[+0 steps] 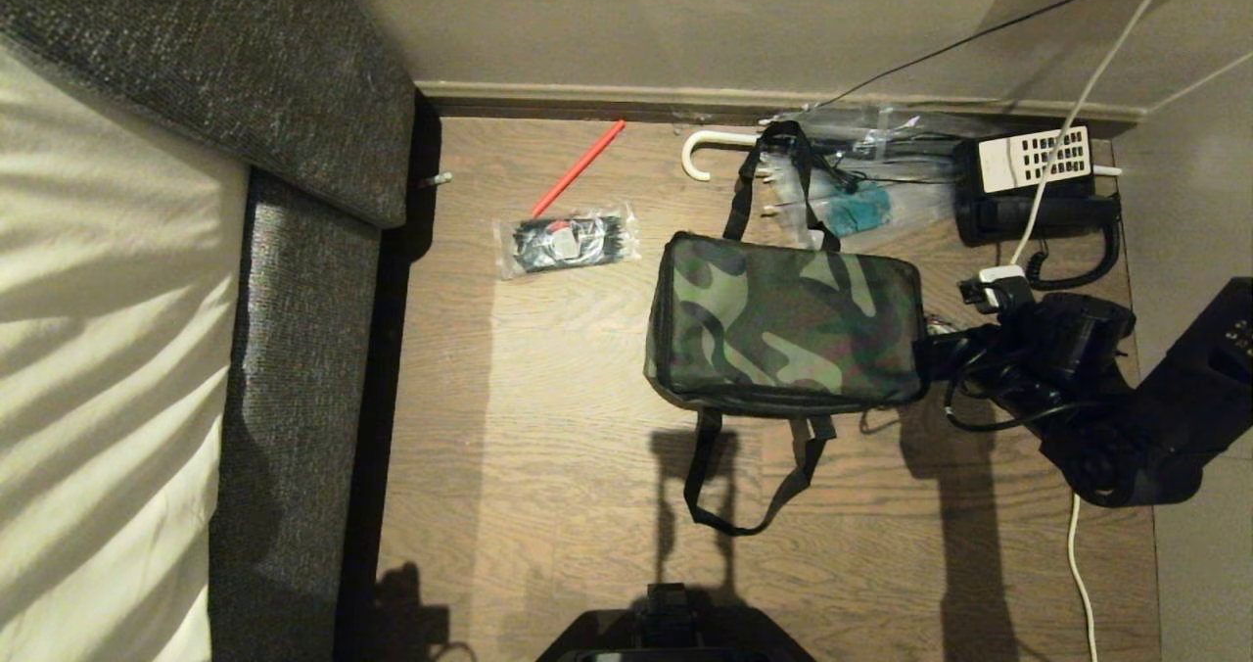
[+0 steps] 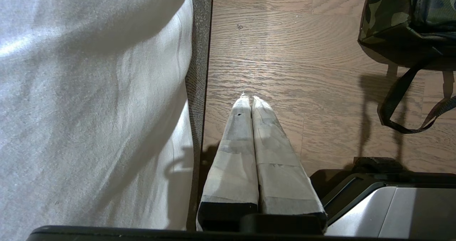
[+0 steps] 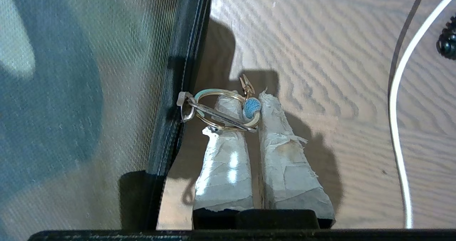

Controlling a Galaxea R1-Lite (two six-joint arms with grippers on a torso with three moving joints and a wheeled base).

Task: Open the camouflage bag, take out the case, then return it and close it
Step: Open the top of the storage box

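Opening step in hand: camouflage bag (image 1: 783, 319) lies zipped on the floor. Right gripper (image 3: 251, 102) is clamped on the zip-pull ring (image 3: 221, 109) at the bag's right end. Left gripper (image 2: 251, 102) is parked, fingers together. Next, the pull must be drawn along the zip; case unseen.

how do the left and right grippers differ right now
The left gripper hangs over bare wood floor beside the bed, touching nothing; the right gripper sits at the camouflage bag, by its right end. The left gripper's fingers press flat together, empty; the right gripper is shut on the key ring hooked to the bag's zipper pull. Both have pale tape-wrapped fingers.
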